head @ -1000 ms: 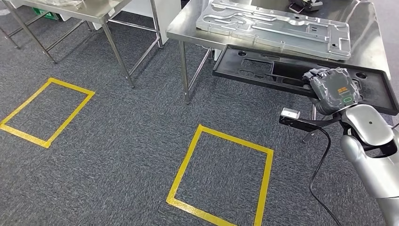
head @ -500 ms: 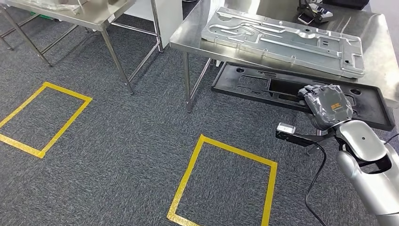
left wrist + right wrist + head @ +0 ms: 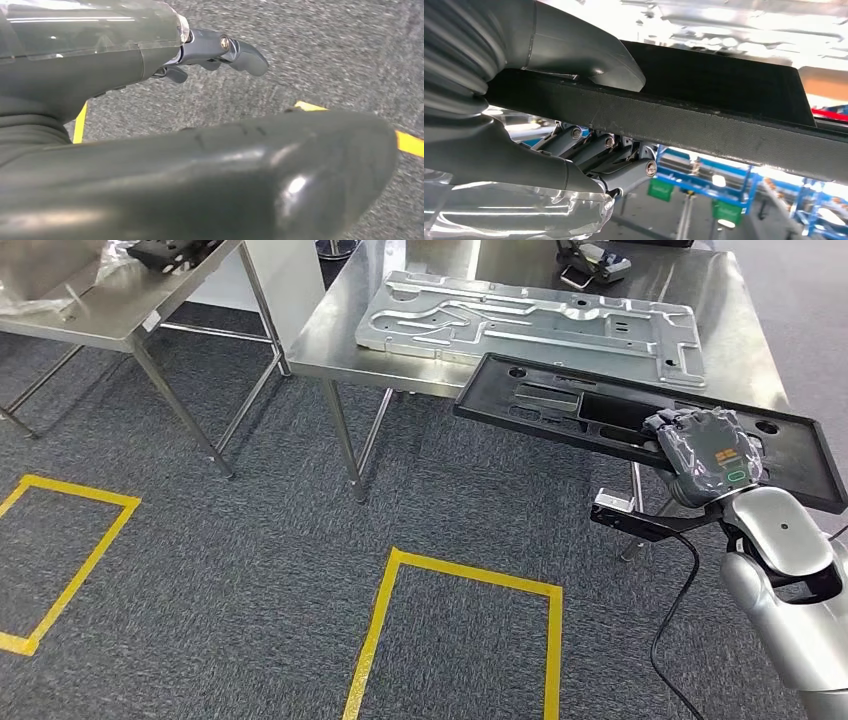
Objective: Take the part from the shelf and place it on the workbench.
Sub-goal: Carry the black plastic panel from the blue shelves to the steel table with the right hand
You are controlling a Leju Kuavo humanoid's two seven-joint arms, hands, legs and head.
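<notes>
Right hand grips the black part level, its long axis along the workbench front edge; right wrist view shows thumb above, fingers below. Left hand holds nothing, fingers apart.

High head view downward; close wrist views behind hands.

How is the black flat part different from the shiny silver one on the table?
The black part is dull and dark; the silver part shines. The right hand holds the black part at the table's edge, while the silver part lies flat on the table. Both are long, flat panels with cut-out shapes.
</notes>
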